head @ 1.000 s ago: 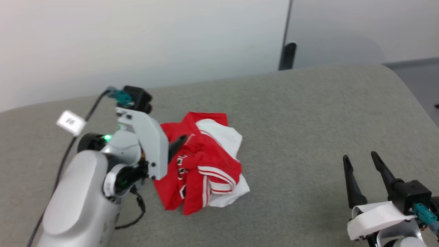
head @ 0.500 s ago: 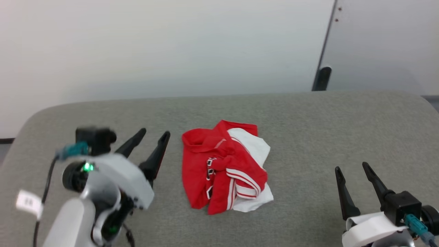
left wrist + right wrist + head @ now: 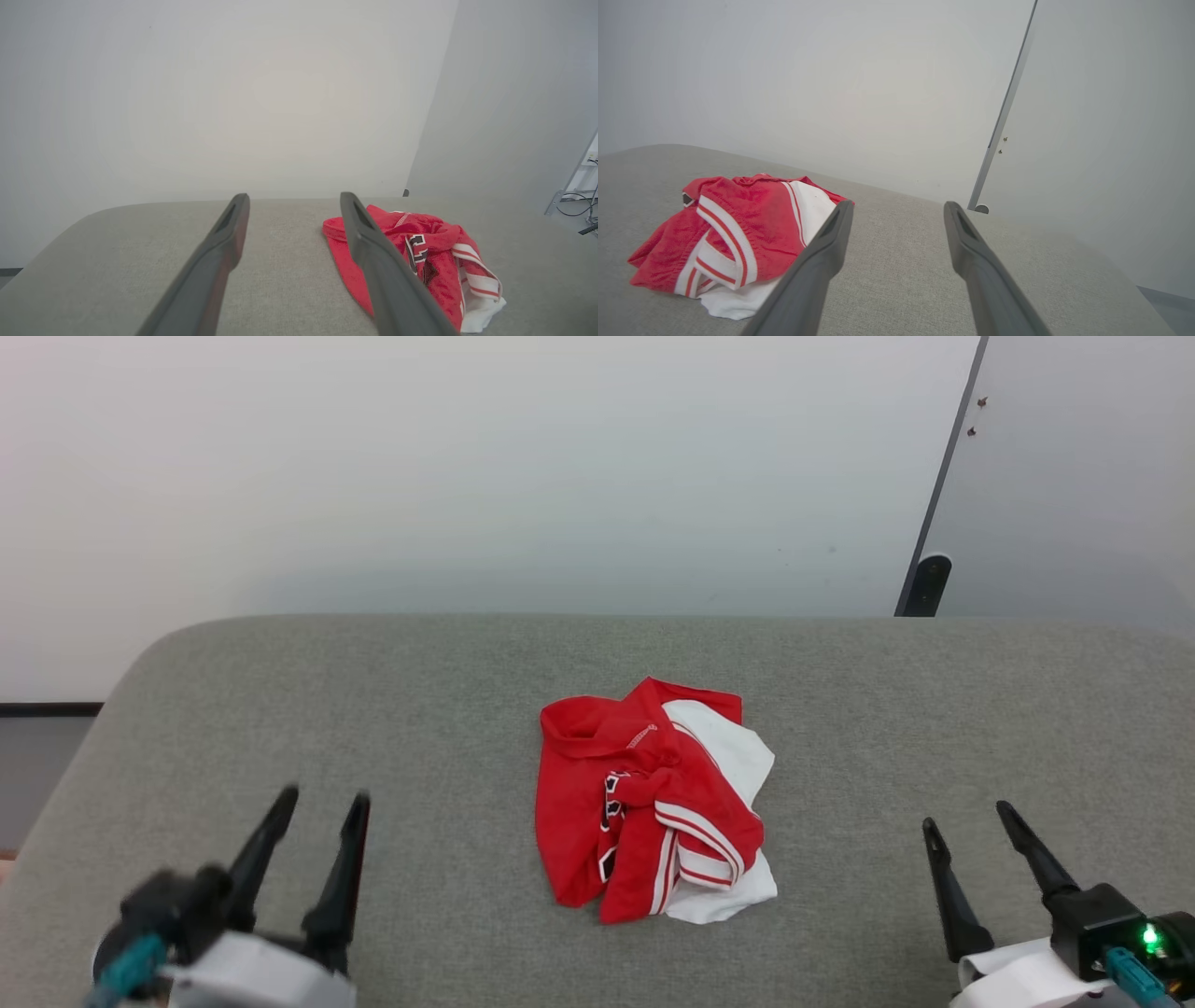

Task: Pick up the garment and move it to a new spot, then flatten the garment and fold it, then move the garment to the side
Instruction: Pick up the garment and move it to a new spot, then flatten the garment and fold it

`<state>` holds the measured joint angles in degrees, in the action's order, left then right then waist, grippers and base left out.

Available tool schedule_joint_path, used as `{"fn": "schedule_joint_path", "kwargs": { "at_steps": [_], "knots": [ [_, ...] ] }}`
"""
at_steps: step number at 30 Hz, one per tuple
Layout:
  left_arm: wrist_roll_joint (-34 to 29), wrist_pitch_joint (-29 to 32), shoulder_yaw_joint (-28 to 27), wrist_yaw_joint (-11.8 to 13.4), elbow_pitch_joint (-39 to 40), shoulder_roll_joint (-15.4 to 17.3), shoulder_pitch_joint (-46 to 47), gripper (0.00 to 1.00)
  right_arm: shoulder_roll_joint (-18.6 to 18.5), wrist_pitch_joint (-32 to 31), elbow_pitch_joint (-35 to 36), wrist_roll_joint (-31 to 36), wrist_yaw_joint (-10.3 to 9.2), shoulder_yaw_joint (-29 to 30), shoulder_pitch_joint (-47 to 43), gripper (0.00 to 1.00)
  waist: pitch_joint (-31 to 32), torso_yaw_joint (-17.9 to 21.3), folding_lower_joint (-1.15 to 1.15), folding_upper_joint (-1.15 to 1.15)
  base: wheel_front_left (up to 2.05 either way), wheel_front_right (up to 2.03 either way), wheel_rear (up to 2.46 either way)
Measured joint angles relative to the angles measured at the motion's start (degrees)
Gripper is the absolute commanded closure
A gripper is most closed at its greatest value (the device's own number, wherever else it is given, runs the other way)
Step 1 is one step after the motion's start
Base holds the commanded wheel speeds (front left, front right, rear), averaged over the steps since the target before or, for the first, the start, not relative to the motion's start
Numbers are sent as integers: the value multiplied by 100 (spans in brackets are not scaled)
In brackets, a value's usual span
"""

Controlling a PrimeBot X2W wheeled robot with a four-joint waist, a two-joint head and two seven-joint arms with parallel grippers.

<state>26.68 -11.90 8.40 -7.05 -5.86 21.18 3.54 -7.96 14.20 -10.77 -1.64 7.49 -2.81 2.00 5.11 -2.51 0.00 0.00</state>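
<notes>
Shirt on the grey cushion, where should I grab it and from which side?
Pinch the raised striped fold on the shirt, probably from above and from the right with the right hand. That ridge stands proud of the crumpled heap on that side, while the red edge on the left lies flat on the cushion.

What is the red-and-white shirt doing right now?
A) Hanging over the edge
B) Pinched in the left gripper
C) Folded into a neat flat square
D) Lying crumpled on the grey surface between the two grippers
D: the shirt lies in a crumpled heap on the grey surface, with the left gripper and right gripper open, clear of it.
</notes>
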Motion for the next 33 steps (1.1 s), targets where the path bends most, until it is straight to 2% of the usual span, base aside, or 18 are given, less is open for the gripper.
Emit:
{"fn": "schedule_joint_path", "kwargs": {
  "at_steps": [8, 15, 25, 33],
  "knots": [
    [-35, -296, -423, 20, -347, -93, -405, 0, -36, 70, 60, 277, -1, 294, -98, 0, 3, -40, 0, 0, 0, 0, 0],
    [-157, -319, -742, 24, -243, -253, -536, 0, 74, 77, 137, 325, 0, 439, -179, 0, -11, -20, 0, 0, 0, 0, 0],
    [-282, -319, -829, -10, -146, -400, -557, 0, 100, 77, 165, 339, 0, 415, -197, 0, -85, 41, 0, 0, 0, 0, 0],
    [-191, -310, -724, -26, -152, -297, -249, 0, 85, 78, 107, 281, 0, 266, 2, 0, -234, 156, 0, 0, 0, 0, 0]
  ]
}}
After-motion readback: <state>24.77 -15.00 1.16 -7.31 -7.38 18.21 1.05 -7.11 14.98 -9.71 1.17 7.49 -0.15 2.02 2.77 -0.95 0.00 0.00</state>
